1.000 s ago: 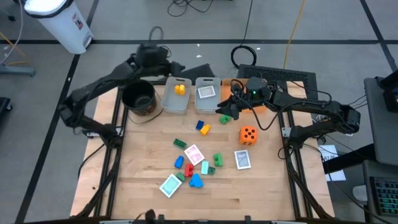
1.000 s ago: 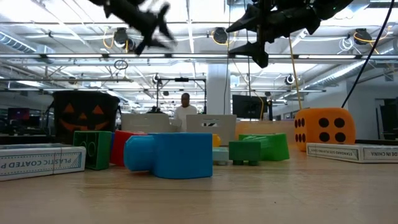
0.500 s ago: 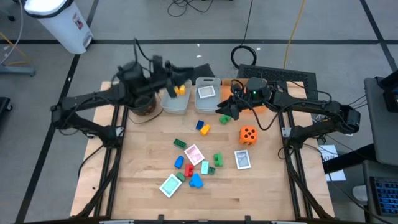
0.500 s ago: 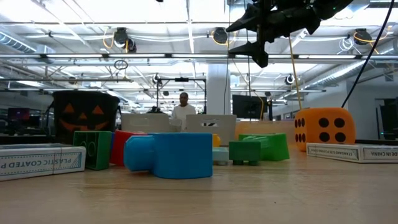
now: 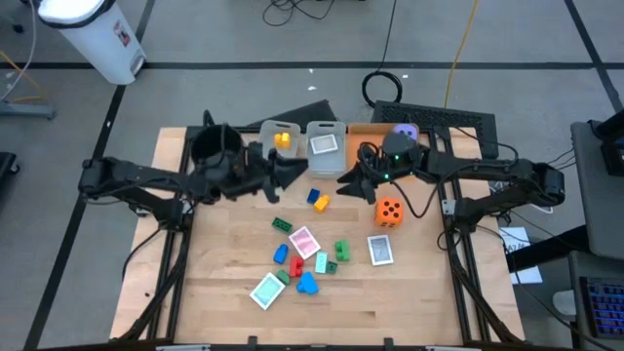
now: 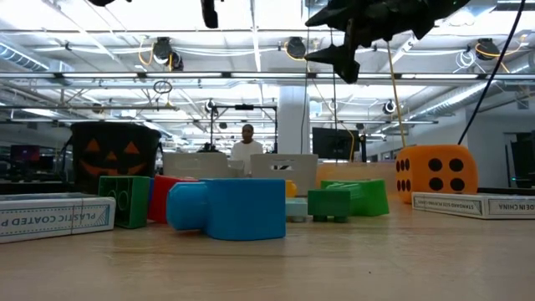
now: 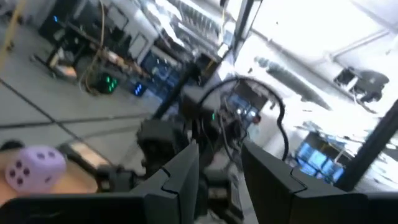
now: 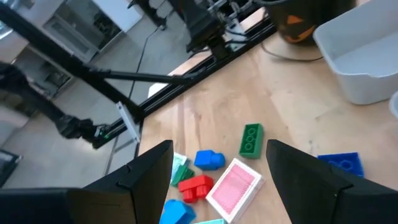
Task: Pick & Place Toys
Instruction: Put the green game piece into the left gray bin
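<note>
Bare wood runs along the near edge of the table [image 5: 214, 292], with a playing card [image 5: 265, 290] the only thing close to it; the near left corner and the whole left side lie open. Just beyond the card sits the toy cluster: a blue block [image 5: 308, 283], a red block [image 5: 295, 264], a pink-backed card [image 5: 304, 241], green blocks [image 5: 340, 251] and another card [image 5: 380, 250] to the right. Open wood separates this cluster from a green block [image 5: 282, 224] and a blue-and-yellow pair [image 5: 318, 200] farther in. The orange die [image 5: 388, 211] stands near the right side, apart from the rest.

Above the middle of the table the left gripper [image 5: 291, 173] hangs over bare wood near the bins, its jaws slightly parted and empty. The right gripper [image 5: 351, 179] hovers just left of the orange die, jaws apart with nothing between them.

At the far edge stand the black pot [image 5: 214, 146], two clear bins [image 5: 327, 143], one holding a yellow block [image 5: 283, 138] and the other a card, and an orange tray [image 5: 366, 132].

The left wrist view shows the purple die [image 7: 34, 167] clearly. The low view shows a person [image 6: 247, 146] in the room behind and a pumpkin face on the pot. The right wrist view looks down between its spread fingers [image 8: 149, 171] onto the cluster.
</note>
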`<state>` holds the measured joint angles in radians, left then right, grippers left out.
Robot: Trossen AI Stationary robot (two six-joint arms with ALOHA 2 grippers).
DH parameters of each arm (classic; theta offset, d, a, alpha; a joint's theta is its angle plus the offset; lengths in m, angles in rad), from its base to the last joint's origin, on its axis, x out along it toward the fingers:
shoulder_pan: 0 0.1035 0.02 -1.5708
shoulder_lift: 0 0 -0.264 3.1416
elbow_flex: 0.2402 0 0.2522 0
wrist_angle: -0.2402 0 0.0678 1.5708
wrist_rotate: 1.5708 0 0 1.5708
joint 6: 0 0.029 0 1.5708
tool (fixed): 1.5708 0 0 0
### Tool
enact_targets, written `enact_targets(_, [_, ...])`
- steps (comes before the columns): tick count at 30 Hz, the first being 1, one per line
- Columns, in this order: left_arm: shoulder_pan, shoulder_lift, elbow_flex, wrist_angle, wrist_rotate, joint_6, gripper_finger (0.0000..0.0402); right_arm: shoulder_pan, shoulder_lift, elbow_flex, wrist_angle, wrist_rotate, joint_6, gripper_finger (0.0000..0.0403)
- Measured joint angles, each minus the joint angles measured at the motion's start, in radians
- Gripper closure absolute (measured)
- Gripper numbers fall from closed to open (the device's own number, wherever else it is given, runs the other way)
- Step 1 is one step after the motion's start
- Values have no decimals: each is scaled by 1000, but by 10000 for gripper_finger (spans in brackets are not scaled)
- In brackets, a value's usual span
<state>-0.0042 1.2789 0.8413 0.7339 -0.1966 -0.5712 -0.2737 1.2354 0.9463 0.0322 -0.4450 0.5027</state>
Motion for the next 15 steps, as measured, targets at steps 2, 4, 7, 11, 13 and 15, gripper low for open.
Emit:
enact_targets(2, [-31, -1, 0, -30, -28, 2, 275, 16, 0, 0, 0, 3, -2, 151])
enact_targets(4, [-61, -5, 0, -80, -61, 8, 275, 32, 0, 0, 0, 3, -2, 151])
enact_targets(7, [-97, -30, 0, -174, -86, 9, 275, 57, 0, 0, 0, 4, -2, 151])
enact_targets(11, [-142, -83, 2, -370, -92, -16, 275, 93, 0, 0, 0, 51, -18, 151])
enact_targets(13, [-163, -106, 13, -485, -92, -41, 275, 118, 0, 0, 4, 112, -21, 151])
enact_targets(15, [-187, -135, 43, -616, -92, -53, 275, 138, 0, 0, 22, 181, -19, 151])
